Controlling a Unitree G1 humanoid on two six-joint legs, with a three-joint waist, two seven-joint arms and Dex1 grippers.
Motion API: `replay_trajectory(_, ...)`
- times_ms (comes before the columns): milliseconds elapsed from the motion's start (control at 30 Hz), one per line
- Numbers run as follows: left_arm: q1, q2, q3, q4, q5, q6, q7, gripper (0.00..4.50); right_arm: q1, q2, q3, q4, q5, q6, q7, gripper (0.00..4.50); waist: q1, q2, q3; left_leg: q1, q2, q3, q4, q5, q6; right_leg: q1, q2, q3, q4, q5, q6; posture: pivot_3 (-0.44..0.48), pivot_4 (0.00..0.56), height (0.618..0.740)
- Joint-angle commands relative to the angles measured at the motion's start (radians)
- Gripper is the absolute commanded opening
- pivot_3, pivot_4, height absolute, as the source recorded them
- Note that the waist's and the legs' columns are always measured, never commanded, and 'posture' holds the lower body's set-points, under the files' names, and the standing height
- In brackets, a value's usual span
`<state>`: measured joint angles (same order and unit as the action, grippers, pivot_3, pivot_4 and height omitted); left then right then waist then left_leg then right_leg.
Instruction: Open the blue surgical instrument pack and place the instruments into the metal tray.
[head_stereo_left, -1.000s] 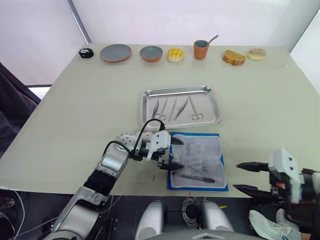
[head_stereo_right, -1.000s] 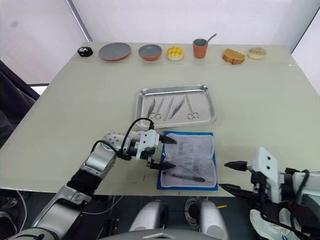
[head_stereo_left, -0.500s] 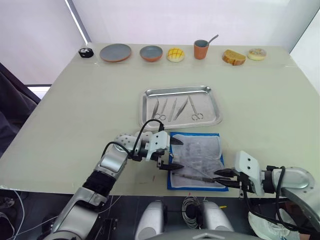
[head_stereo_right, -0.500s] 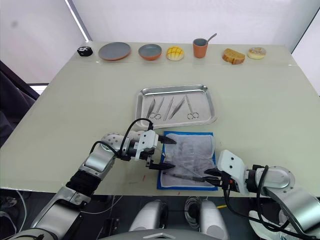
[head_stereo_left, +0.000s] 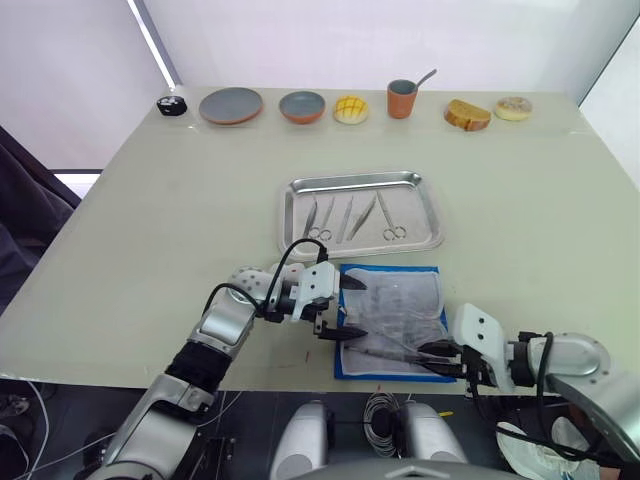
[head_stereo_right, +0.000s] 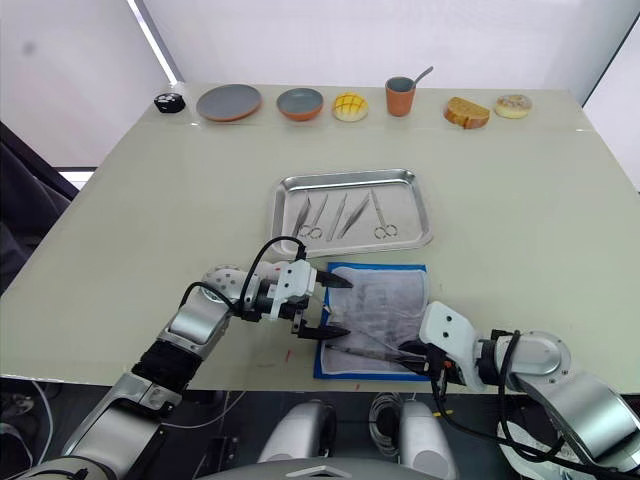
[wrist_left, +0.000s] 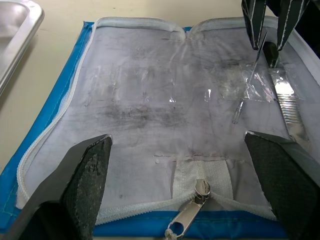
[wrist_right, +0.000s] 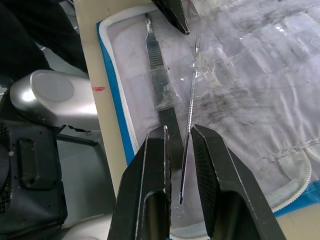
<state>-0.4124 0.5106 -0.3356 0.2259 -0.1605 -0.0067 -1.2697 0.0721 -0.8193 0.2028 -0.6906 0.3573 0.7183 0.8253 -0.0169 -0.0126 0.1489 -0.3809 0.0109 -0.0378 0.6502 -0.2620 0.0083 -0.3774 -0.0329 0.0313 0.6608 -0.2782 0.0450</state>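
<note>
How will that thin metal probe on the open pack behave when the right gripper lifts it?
The thin probe is probably stiff and light, being a slim metal rod. It could slip or pivot between the right gripper fingers. A clear plastic sleeve wraps its middle and may drag along from the pack.

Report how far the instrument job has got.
Done: the blue pack lies unzipped and five instruments are in the metal tray. In hand: the right hand straddles a thin probe on the pack, not yet shut. Left: that probe and the flat-handled tool beside it. The left hand rests open.
</note>
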Motion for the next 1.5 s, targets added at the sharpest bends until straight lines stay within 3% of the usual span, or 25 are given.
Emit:
replay_trajectory(33,0.04,0.032,-0.024,0.054,0.049,0.045,0.0,4.5,-0.027,0.007,0.013,-0.024,-0.009,0.019,-0.025,0.77,0.0,0.0,0.0,0.0,0.0,0.0,0.0,0.0,0.0,0.0,0.0,0.0,0.0,0.0,0.0,0.0,0.15,0.74)
replay_trajectory(900,0.061,0.047,-0.015,0.025,0.044,0.055,0.002,4.5,-0.021,0.022,0.141,0.099,-0.164,-0.057,-0.059,0.77,-0.004,-0.002,-0.003,0.001,0.0,0.0,0.0,0.0,0.0,0.0,0.001,0.0,0.001,0.0,0.0,0.0,0.15,0.74)
replay_trajectory(1000,0.062,0.045,-0.015,0.027,0.046,0.052,0.002,4.5,-0.025,0.034,0.137,0.123,-0.151,-0.017,-0.063,0.04,-0.004,-0.004,-0.005,0.002,0.001,0.0,0.0,0.0,0.0,0.0,0.002,0.0,0.001,0.0,0.0,0.0,0.15,0.74)
replay_trajectory(1500,0.042,0.024,-0.021,0.061,0.052,0.045,0.012,4.5,-0.128,-0.001,0.123,0.028,-0.107,0.072,-0.017,0.04,-0.001,-0.004,-0.008,0.001,0.0,0.0,0.0,0.0,0.0,0.0,0.001,0.0,0.001,0.0,-0.001,0.0,0.15,0.74)
